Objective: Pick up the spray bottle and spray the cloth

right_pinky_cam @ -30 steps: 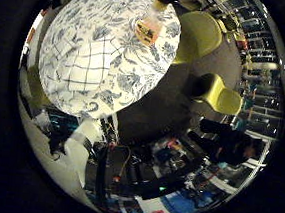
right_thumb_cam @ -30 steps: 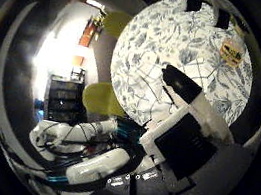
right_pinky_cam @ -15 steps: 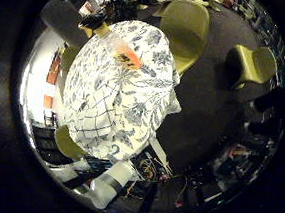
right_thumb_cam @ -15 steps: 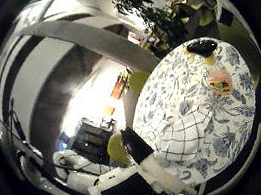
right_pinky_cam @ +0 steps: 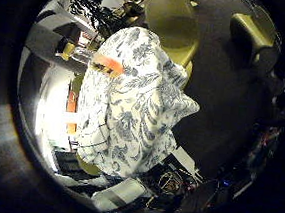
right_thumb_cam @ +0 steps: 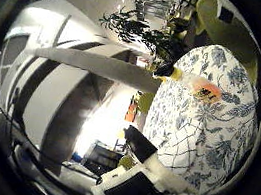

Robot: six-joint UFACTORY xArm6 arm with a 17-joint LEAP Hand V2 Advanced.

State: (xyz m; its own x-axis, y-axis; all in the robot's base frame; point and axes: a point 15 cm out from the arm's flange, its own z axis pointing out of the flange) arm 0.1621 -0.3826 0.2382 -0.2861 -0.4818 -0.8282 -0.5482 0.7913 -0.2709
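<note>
A clear spray bottle (right_thumb_cam: 200, 88) with an orange label and a black trigger head stands upright on a round table (right_pinky_cam: 148, 102) covered with a blue-flowered tablecloth. A white checked cloth (right_thumb_cam: 182, 147) lies flat on the same table, a short way from the bottle. My hand (right_thumb_cam: 132, 189) is well away from the table and holds nothing. One white finger with a black tip (right_thumb_cam: 136, 138) reaches out fairly straight toward the side of the table where the checked cloth lies.
Two yellow-green chairs (right_pinky_cam: 172, 19) (right_pinky_cam: 249, 33) stand on the dark floor beside the table. A leafy plant (right_thumb_cam: 133, 27) rises behind the bottle end of the table. Equipment (right_pinky_cam: 176, 179) lies on the floor by the table.
The whole picture has swung round and the table is seen more from the side, so the camera has moved. Bottle and cloth are where they were.
</note>
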